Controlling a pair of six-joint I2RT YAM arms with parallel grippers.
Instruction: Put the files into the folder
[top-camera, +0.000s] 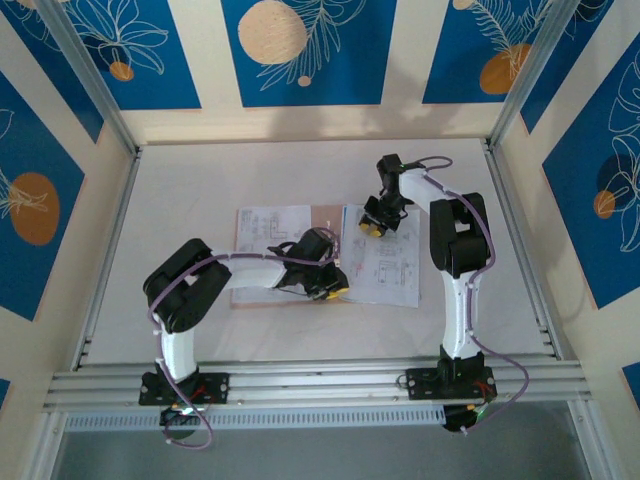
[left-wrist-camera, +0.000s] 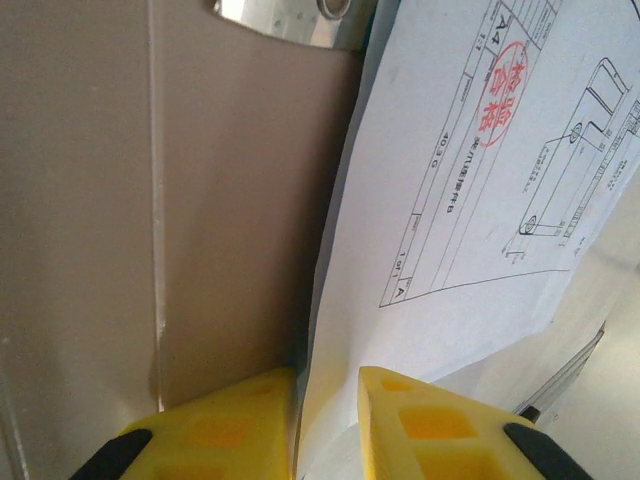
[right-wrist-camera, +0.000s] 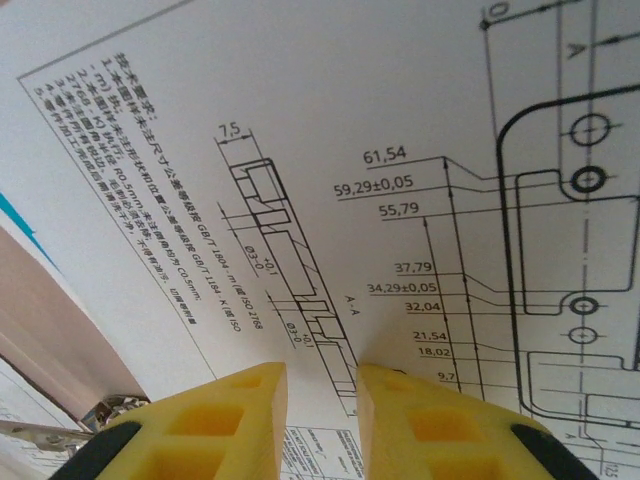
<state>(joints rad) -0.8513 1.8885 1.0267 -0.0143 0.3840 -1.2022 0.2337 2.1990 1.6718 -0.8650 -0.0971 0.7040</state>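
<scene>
open pinkish-tan card folder (top-camera: 328, 215) flat on white table (top-camera: 190, 180); white printed drawing sheets (top-camera: 390, 268) on it. left gripper (left-wrist-camera: 327, 400): fingers narrow, sheet edge between, grip cannot be told. right gripper (right-wrist-camera: 322, 392): fingers narrowly apart over a sheet.

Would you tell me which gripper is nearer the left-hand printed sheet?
Left. The left gripper sits right of the left-hand sheet, by its near corner; the right gripper is over the right-hand sheet.

folder (top-camera: 326, 215): 1 | printed sheets (top-camera: 272, 225) (top-camera: 388, 268): 2 in sight | arms (top-camera: 185, 300) (top-camera: 456, 250): 2 | tools (top-camera: 335, 290) (top-camera: 375, 228): 2
</scene>
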